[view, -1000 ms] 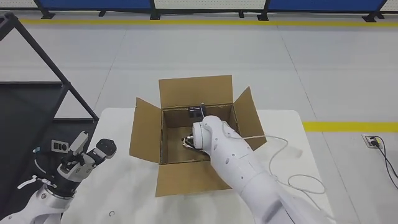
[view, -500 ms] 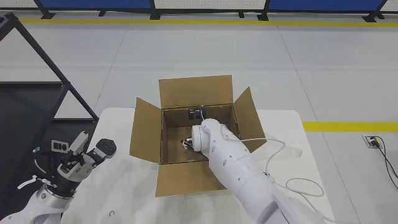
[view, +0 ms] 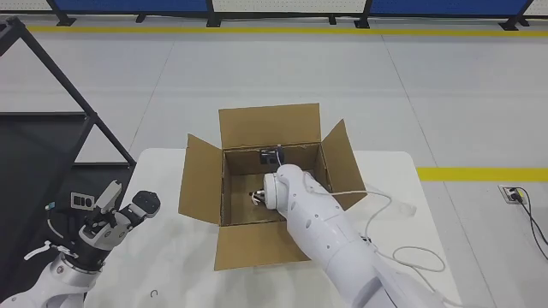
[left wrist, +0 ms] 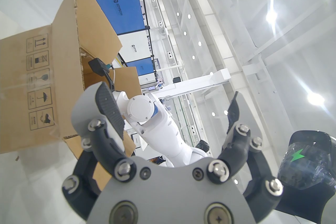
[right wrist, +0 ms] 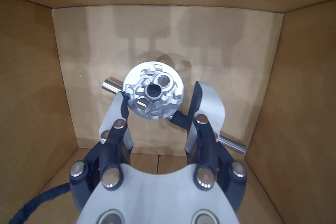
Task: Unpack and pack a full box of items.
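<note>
Right arm (view: 318, 222) has shifted slightly nearer within the brown cardboard box (view: 199, 180). Left tool (left wrist: 170, 100): fingers apart, empty, above the white desk (view: 175, 252). Right tool (right wrist: 160, 90): fingers apart, astride the silver metal disc on a rod (right wrist: 153, 78) inside the box.

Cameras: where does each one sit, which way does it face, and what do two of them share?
Top view: overhead, looking down at the table, the open box, the left arm and right arm.
Left wrist view: beside the box, tilted up toward the ceiling; its open left gripper shows.
Right wrist view: inside the box, facing its floor; right gripper frames a metal disc.
Shared: top and left wrist show the box's outside and the right arm.
</note>
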